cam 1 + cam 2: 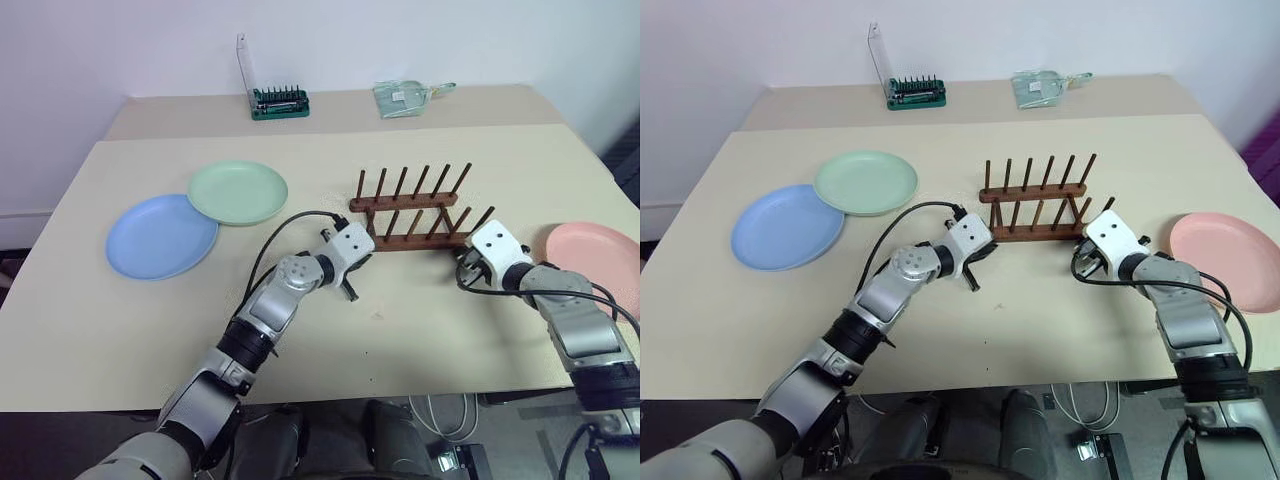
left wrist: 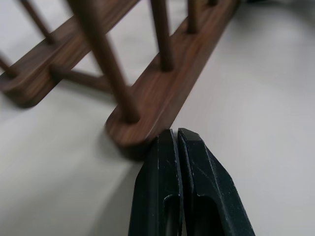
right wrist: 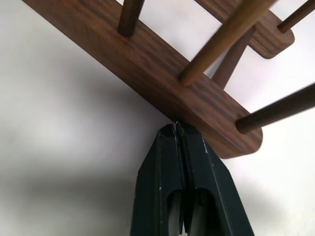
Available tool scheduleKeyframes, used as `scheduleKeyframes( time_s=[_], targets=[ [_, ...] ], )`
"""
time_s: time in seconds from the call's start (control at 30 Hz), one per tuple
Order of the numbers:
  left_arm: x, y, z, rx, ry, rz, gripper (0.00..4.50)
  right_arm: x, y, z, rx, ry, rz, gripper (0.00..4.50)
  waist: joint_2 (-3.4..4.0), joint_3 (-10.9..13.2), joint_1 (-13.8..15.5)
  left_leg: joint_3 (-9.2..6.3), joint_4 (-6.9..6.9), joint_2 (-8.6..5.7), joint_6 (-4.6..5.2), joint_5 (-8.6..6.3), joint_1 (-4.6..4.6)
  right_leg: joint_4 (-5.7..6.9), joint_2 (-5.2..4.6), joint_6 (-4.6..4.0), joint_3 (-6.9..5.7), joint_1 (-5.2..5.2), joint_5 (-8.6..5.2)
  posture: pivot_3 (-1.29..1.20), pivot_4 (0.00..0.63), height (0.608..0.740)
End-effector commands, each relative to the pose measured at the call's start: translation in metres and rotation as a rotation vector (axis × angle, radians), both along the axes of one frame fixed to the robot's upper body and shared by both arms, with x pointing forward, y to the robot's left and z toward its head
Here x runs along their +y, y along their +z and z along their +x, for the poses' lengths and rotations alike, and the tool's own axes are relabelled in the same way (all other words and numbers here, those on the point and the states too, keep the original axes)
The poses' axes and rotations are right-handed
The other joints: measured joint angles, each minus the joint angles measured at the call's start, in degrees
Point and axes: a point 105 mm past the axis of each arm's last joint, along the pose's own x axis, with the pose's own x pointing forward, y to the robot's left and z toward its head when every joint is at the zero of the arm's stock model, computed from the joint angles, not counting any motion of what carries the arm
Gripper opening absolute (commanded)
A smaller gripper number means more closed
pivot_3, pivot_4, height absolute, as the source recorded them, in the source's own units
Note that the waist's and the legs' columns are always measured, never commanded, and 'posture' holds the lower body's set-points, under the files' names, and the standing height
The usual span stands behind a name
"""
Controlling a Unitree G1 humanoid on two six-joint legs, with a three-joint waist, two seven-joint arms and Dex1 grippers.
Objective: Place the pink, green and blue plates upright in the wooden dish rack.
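The left claw has its two fingers pressed together on nothing, tips right against the rounded left end of the rack's near rail. The right claw is likewise pinched shut and empty, its tips against the near face of that same rail close to its right end, so both claws sit on the robot's side of the rack, one at each end, the rack lying just beyond them. The rack's long axis runs left to right across the tabletop, with its far rail and both rows of pegs standing behind the near one; every slot is bare, so no plate has been racked yet. From the rack, the pink plate lies flat just off its right end, close beside the right arm and clearly that arm's to take. The green plate lies flat well off the rack's left end and a little farther back, its near-left edge overlapping the blue plate, which sits farther left still; both fall to the left arm. With shut claws bracketing the near rail, my reading is that the rack is being nudged or squared rather than any plate picked, and the next real reach turns on the pink plate being the nearest plate to the right claw. Farther back than the rack, a green bit holder and a clear packet rest by the wall.
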Motion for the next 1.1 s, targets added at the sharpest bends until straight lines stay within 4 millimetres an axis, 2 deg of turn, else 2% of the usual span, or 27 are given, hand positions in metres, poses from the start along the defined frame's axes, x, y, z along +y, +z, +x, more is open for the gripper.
scheduleKeyframes(
  time_s=[0.03,0.13,0.2,0.23,0.3,0.37,0.4,0.5,0.57,0.7,0.83,0.93,1.03,1.1],
  targets=[
    [0.017,-0.008,0.011,-0.022,0.065,0.052,0.09,-0.004,0.005,0.005,-0.025,-0.016,-0.018,0.00,0.00,0.0,0.1,0.00,0.00,0.00,0.00,0.00,0.00,0.00,0.00,0.00,0.00,-0.01,0.00,0.00,0.150,0.738],
    [0.014,-0.003,0.007,-0.018,0.043,0.007,0.09,-0.011,0.011,-0.002,-0.033,-0.019,-0.017,0.00,0.01,0.0,0.1,-0.01,-0.01,0.00,-0.04,0.02,-0.02,0.01,0.00,0.00,0.00,-0.03,0.00,0.00,0.150,0.738],
    [0.013,-0.001,0.006,-0.026,0.039,0.002,0.04,-0.021,0.019,-0.011,-0.037,-0.046,-0.010,0.51,0.02,0.0,0.3,-0.01,-0.02,0.00,-0.04,0.02,-0.06,0.01,0.00,0.00,0.00,-0.07,0.00,0.00,0.150,0.738],
    [0.014,-0.001,0.006,-0.026,0.041,0.002,0.04,-0.023,0.020,-0.014,-0.037,-0.054,-0.008,0.81,0.02,0.0,0.3,-0.03,-0.02,-0.02,-0.03,0.02,-0.07,0.05,-0.01,0.00,-0.01,-0.08,0.00,0.00,0.150,0.738],
    [0.016,-0.003,0.007,-0.029,0.055,0.012,0.04,-0.025,0.039,-0.031,-0.083,-0.048,0.015,1.71,0.03,0.0,0.4,-0.03,-0.03,-0.05,-0.02,0.01,-0.09,0.04,-0.04,0.00,-0.01,-0.08,0.00,0.00,0.150,0.738],
    [0.011,0.000,-0.003,-0.018,0.002,-0.015,0.04,-0.032,0.055,-0.056,-0.117,-0.054,-0.016,2.68,0.07,0.0,0.4,-0.07,-0.06,-0.07,-0.01,0.00,-0.15,0.05,-0.05,0.01,-0.01,-0.15,-0.01,0.00,0.150,0.738],
    [0.006,0.005,-0.012,-0.015,-0.056,-0.050,0.04,-0.044,0.060,-0.068,-0.125,-0.098,-0.061,3.21,0.11,0.0,0.4,-0.07,-0.09,-0.07,0.00,-0.01,-0.17,0.03,-0.06,0.03,-0.01,-0.19,-0.02,0.00,0.150,0.738],
    [-0.004,0.017,-0.034,-0.005,-0.186,-0.130,0.04,-0.068,0.063,-0.089,-0.107,-0.213,-0.123,3.21,0.09,0.0,0.1,0.05,-0.10,-0.07,0.07,-0.09,-0.17,0.01,-0.08,0.08,0.04,-0.22,-0.06,0.00,0.150,0.738],
    [-0.008,0.024,-0.049,0.036,-0.278,-0.187,0.04,-0.077,0.052,-0.096,-0.061,-0.263,-0.134,3.21,0.06,0.0,0.2,0.10,-0.07,-0.05,0.34,-0.25,-0.13,0.01,-0.07,0.08,0.06,-0.19,-0.06,0.00,0.150,0.738],
    [-0.012,0.032,-0.068,0.070,-0.413,-0.216,0.04,-0.090,0.034,-0.093,-0.025,-0.342,-0.163,3.21,0.09,0.0,0.2,0.07,-0.06,-0.02,0.34,-0.24,-0.14,0.06,-0.06,0.06,0.03,-0.18,-0.06,0.00,0.150,0.738],
    [-0.009,0.037,-0.063,0.062,-0.406,-0.208,0.04,-0.107,0.014,-0.080,0.018,-0.389,-0.206,3.21,0.12,0.0,0.2,0.09,-0.05,-0.02,0.34,-0.24,-0.09,0.05,-0.06,0.05,0.04,-0.15,-0.06,0.00,0.150,0.738],
    [-0.005,0.039,-0.061,0.043,-0.385,-0.203,0.04,-0.116,0.014,-0.072,0.018,-0.400,-0.212,2.45,0.12,0.0,0.2,0.11,-0.04,-0.04,0.28,-0.20,-0.10,0.04,-0.06,0.05,0.05,-0.14,-0.06,0.00,0.150,0.738],
    [-0.001,0.040,-0.061,0.041,-0.369,-0.210,0.04,-0.118,0.017,-0.068,0.013,-0.385,-0.238,0.86,0.14,0.0,0.3,0.07,-0.06,-0.04,0.13,-0.11,-0.12,0.04,-0.06,0.05,0.03,-0.15,-0.06,0.00,0.150,0.738],
    [0.001,0.040,-0.062,0.042,-0.359,-0.217,0.04,-0.118,0.021,-0.066,-0.001,-0.372,-0.256,0.06,0.14,0.0,0.2,0.07,-0.06,-0.04,0.08,-0.09,-0.12,0.03,-0.07,0.05,0.03,-0.15,-0.06,0.00,0.150,0.738]
  ],
)
